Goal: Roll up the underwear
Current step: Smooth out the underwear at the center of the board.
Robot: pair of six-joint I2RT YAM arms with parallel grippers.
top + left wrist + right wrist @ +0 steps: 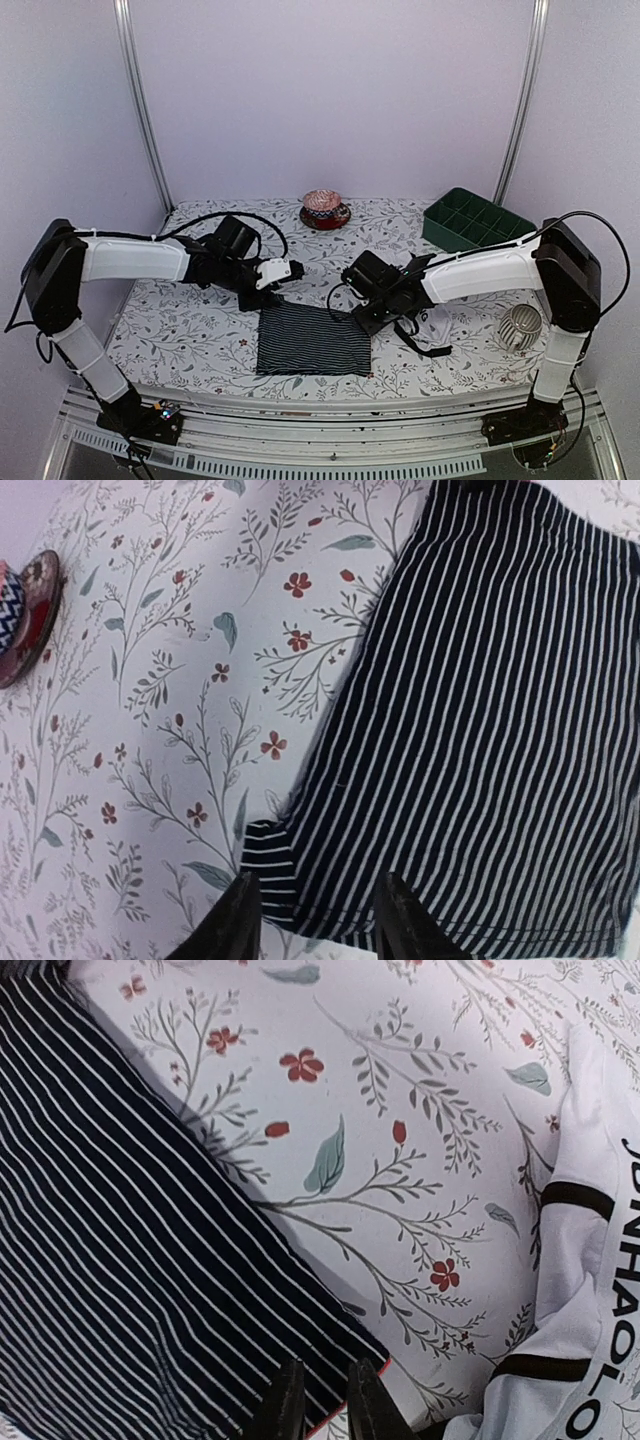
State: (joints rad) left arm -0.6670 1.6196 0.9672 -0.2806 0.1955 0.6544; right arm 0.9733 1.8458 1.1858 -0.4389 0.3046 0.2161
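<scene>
Top external view: the black striped briefs [312,340] lie flat on the floral worktop [190,335] between the arms, with the left gripper [283,272] at their far left corner and the right gripper [358,312] at their far right corner. The white briefs [432,325] sit crumpled to the right, partly hidden behind the right arm. A green tray [475,220] and a bowl [323,208] stand at the back. Neither gripper's opening can be read from here. Left wrist view: the two fingers [235,930] stand moderately apart and hover above the striped cloth near its folded corner, with nothing between them. Their upper parts are cut off by the frame's bottom edge. Right wrist view: the fingers [285,1405] are almost together over the red-edged corner of the striped briefs. Whether they pinch the cloth I cannot tell. The white briefs' black lettering shows here, cropped at the frame's right edge.
</scene>
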